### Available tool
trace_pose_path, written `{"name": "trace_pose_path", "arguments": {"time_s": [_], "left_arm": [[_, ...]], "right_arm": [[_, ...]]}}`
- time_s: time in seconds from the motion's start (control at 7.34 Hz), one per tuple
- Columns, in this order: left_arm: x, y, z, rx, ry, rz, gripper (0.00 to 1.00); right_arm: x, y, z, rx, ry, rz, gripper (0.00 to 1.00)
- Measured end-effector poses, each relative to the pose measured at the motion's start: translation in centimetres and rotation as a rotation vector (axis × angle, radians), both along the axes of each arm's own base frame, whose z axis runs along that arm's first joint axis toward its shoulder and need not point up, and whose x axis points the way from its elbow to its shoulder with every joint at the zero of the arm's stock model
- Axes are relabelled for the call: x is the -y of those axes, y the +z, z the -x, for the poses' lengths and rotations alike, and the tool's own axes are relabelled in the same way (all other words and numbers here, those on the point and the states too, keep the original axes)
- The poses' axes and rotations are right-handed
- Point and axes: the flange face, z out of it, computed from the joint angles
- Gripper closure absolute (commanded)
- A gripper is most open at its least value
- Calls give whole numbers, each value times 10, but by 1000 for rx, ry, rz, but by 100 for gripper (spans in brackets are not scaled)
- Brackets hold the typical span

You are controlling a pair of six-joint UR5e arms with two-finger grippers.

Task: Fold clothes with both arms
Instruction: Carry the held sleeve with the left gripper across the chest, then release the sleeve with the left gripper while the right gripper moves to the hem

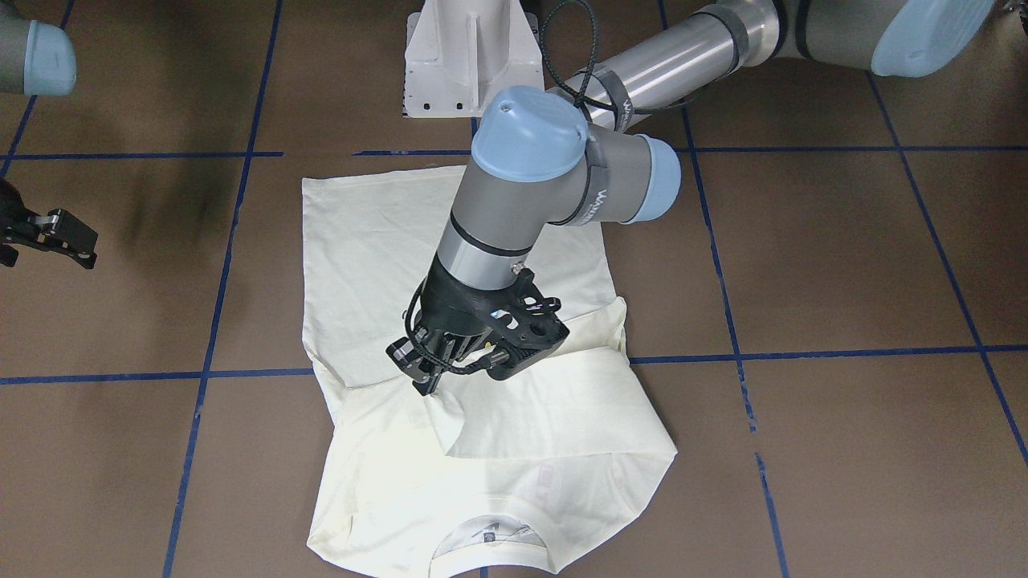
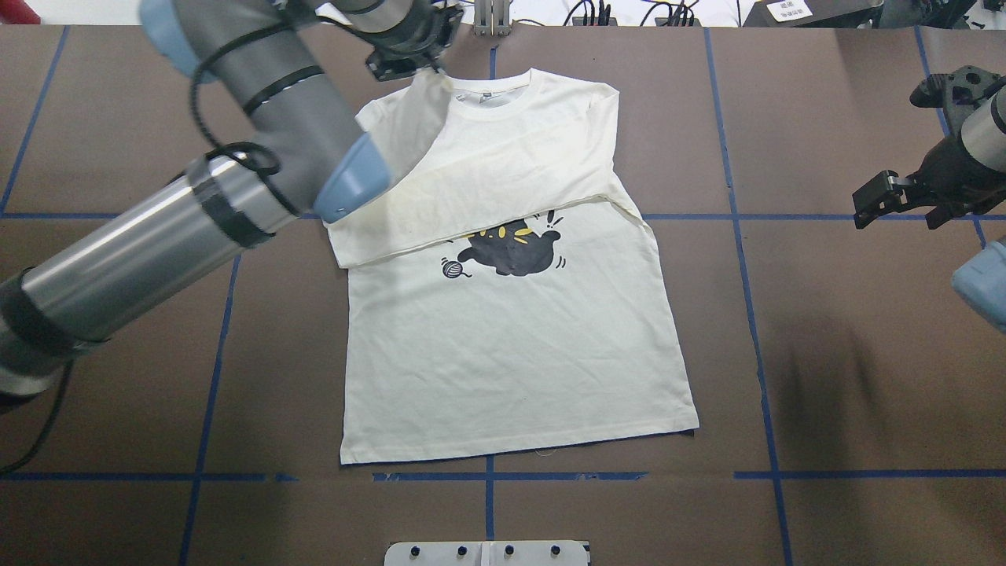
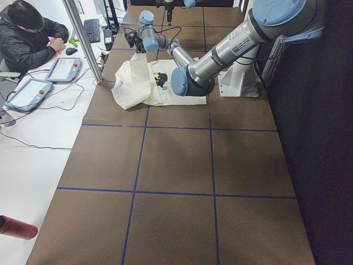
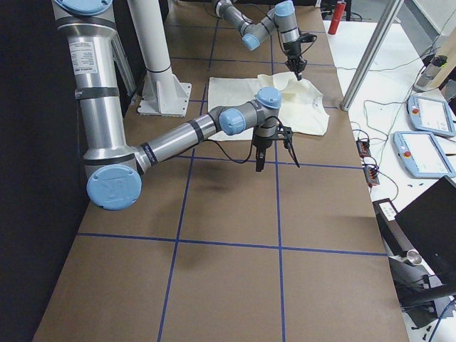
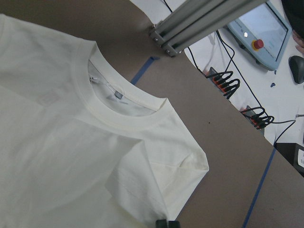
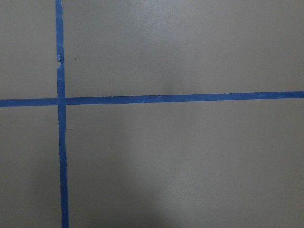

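Note:
The cream-white T-shirt (image 2: 511, 354) lies print side up on the brown table, collar (image 2: 495, 82) at the far side. Cream sleeve fabric is folded across its chest and covers the top of the black cat print (image 2: 511, 253); the yarn ball (image 2: 450, 269) shows. My left gripper (image 1: 423, 384) is shut on a lifted edge of the shirt near the collar, also in the overhead view (image 2: 410, 59). The left wrist view shows the collar (image 5: 118, 111) and two black fingertips (image 5: 166, 223). My right gripper (image 2: 900, 211) is open and empty, hovering over bare table well right of the shirt.
The white pedestal base (image 1: 466, 56) stands at the near table edge. Blue tape lines (image 6: 61, 102) grid the table. An aluminium post (image 5: 199, 21) stands just beyond the collar. A side table with teach pendants (image 3: 63, 69) and a seated operator (image 3: 27, 38) lies beyond.

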Motion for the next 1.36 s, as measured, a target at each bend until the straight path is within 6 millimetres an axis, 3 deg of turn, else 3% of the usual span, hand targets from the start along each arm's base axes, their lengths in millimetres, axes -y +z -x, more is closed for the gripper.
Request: {"name": "trace_pose_path", "arguments": {"time_s": [0.14,0.27,0.41,0.54,0.82,1.09,1.36], "left_arm": [[-9,3,-30,0,-14,5,100],[-16,3,-64,-14,-47,19,17],[-29,-2,-101,-50,-82,19,0],[-47,-7,-128,-88,-87,-15,0],[-66,-5,-144,-104,-64,-86,0],[-77,21,-129,-77,-30,-165,0],[-79,32,-110,-2,37,-188,0]], "right_arm": [[0,0,0,0,0,1,0],[0,1,0,-1,0,2,0],[0,1,0,-1,0,2,0],[1,0,0,0,1,1,0],[2,-3,3,2,2,-2,0],[1,-12,5,27,1,-1,0],[-7,-28,14,80,-8,19,0]]}}
